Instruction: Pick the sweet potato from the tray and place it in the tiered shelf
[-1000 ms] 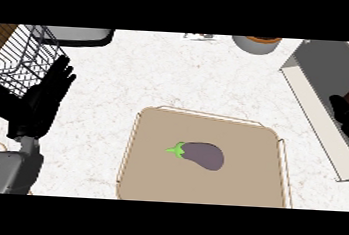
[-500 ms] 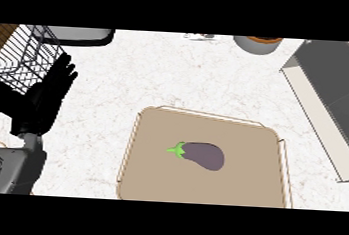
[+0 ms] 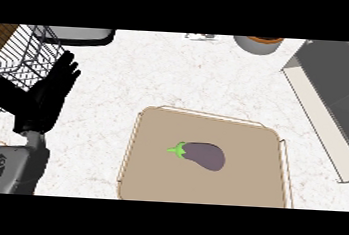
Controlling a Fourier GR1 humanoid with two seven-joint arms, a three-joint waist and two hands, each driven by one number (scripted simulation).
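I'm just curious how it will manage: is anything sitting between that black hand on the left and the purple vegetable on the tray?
Nothing visible does. The left hand is open beside the wire shelf, and only bare counter and the tray's low rim lie between it and the purple vegetable. It looks like an eggplant rather than a sweet potato.

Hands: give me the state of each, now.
Left hand: open, fingers straight, holding nothing, beside the wire shelf.
Right hand: not in view.
The purple vegetable lies untouched on the tray.
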